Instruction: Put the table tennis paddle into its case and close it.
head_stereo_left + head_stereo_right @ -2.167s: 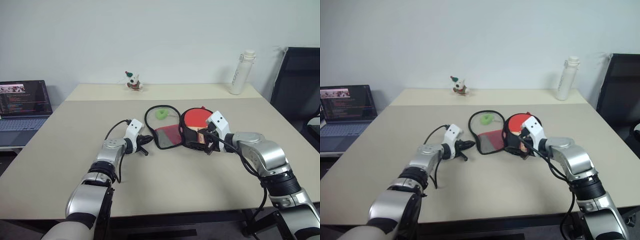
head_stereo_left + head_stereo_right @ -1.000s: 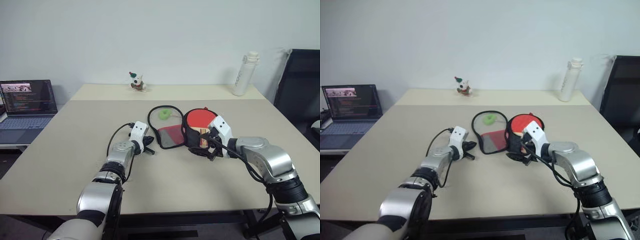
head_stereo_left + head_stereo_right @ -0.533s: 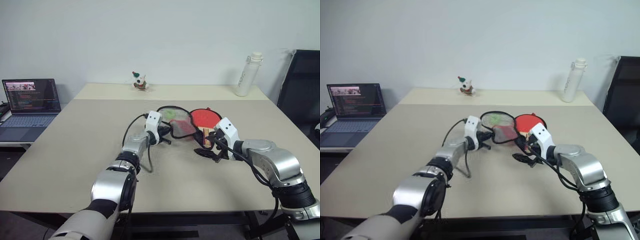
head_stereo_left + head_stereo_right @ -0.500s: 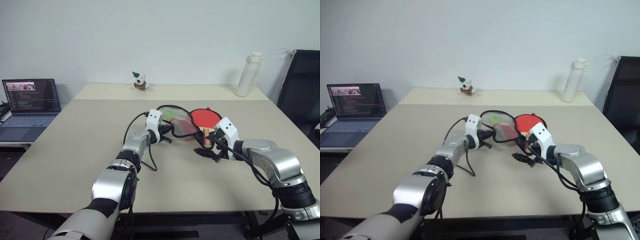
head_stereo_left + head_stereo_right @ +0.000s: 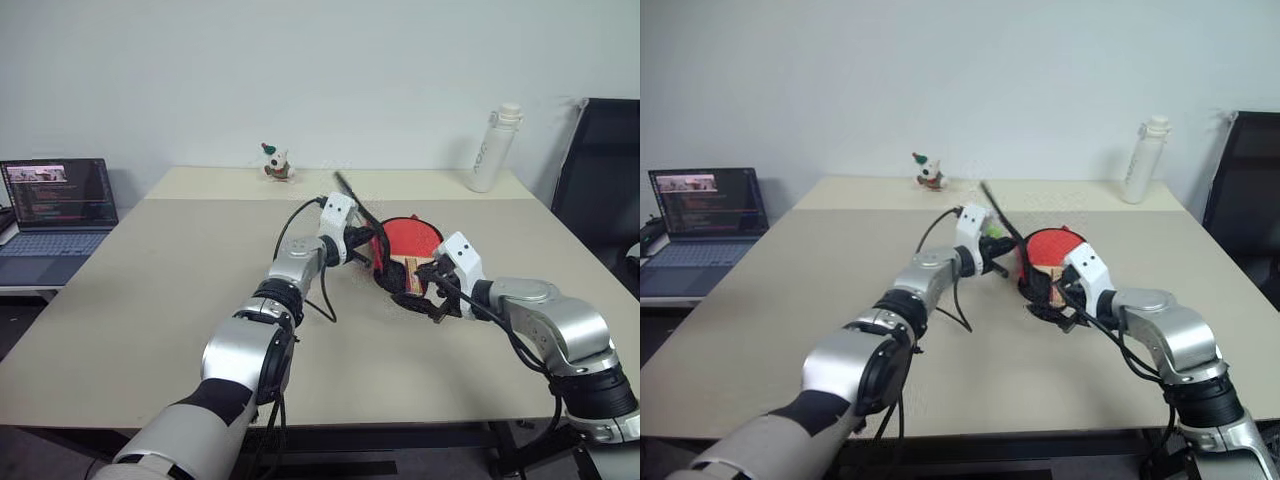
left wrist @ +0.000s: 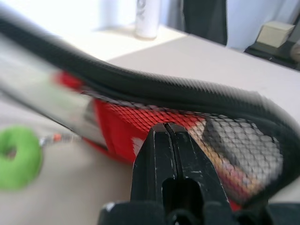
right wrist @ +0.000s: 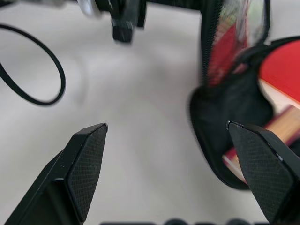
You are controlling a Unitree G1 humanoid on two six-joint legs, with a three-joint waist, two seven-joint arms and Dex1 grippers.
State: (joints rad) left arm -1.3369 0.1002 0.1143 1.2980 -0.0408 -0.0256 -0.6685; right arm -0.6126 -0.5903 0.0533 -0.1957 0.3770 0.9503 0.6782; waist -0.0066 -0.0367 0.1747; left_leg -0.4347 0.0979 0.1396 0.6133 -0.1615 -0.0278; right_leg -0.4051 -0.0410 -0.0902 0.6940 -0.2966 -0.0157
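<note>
Paddle [image 5: 410,240] lying in the open case [image 5: 385,272] at mid-bench [image 5: 150,300], case flap raised on its left, bottle [image 5: 493,147] at the far right edge, small figurine [image 5: 272,162] at the far edge, laptop [image 5: 55,205] off to the left, chair [image 5: 600,170] right of the bench

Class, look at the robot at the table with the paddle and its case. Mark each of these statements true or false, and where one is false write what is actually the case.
1. The left gripper is shut on nothing and pushes the case's raised flap towards the table tennis paddle. True.
2. The right gripper is clamped on the paddle's handle. False: its fingers stand wide apart and hold nothing.
3. The paddle lies in the lower half of the case on the table. True.
4. The case is zipped shut. False: it gapes open, the red face showing.
5. The white bottle lies on its side. False: it stands upright at the far edge of the table.
</note>
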